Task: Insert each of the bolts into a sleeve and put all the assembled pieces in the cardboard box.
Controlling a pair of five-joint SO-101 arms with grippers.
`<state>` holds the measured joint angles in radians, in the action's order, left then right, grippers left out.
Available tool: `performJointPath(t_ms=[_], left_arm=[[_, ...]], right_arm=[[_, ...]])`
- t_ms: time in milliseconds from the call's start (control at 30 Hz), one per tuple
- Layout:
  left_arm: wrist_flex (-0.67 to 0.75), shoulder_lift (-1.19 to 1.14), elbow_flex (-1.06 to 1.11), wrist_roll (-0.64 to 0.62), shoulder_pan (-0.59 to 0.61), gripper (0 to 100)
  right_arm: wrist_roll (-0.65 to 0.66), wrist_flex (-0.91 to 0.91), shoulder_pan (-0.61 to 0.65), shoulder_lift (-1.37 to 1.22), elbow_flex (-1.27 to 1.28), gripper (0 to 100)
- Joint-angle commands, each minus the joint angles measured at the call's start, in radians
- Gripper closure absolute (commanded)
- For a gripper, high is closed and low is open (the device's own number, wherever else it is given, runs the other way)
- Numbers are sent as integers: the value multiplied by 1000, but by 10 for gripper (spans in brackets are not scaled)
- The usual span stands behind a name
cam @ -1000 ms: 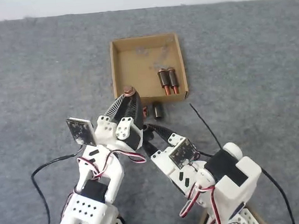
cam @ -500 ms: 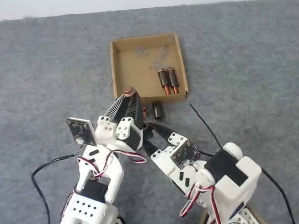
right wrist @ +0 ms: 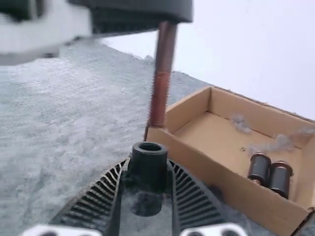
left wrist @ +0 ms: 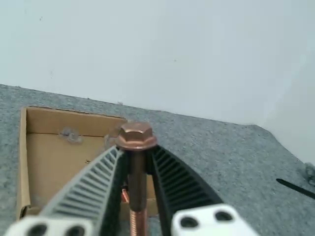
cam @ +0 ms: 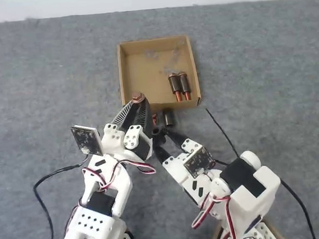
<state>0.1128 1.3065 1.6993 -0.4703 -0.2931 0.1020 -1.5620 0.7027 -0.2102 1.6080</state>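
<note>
Left gripper (left wrist: 135, 151) clenched on a copper bolt (left wrist: 136, 136); grasp sits on the shank just under the hex head; bolt stands roughly upright, head on top, threaded end pointing down. High view places this gripper just off the near wall of the cardboard box (cam: 144, 70).

Right gripper (right wrist: 147, 168) closed around a black sleeve (right wrist: 147, 158); sleeve upright between the ribbed fingers, open bore facing up. In the right wrist view the bolt's threaded tip hangs close above the sleeve mouth, not inside it; tip looks a little off to one side of the bore; cannot tell how far off.

Box holds two assembled pieces (cam: 174, 83), lying side by side and touching, against the right-hand wall near the box's front corner; dark sleeves toward the box middle, copper ends toward the near wall.

A second, loose sleeve (cam: 169, 117) lies on the grey carpet (cam: 266, 60) just outside the box's near wall, beside the right gripper's tip. A black cable (cam: 219, 128) runs across the carpet to the right of the arms.
</note>
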Motion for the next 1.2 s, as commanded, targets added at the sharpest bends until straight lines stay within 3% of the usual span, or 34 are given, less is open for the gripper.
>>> performJointPath(t_ms=[0, 567, 833, 1167], left_arm=[[0, -8, -10, -6, -6, 990], [0, -9, -10, -6, -9, 990], [-46, -9, -10, -5, -14, 990], [-97, -9, -10, -5, -40, 991]], right_arm=[[-11, -27, -16, 24, -35, 993], [-8, -12, -18, 119, -5, 993], [-8, 245, -19, 298, 11, 993], [-14, 358, -64, 483, 49, 993]])
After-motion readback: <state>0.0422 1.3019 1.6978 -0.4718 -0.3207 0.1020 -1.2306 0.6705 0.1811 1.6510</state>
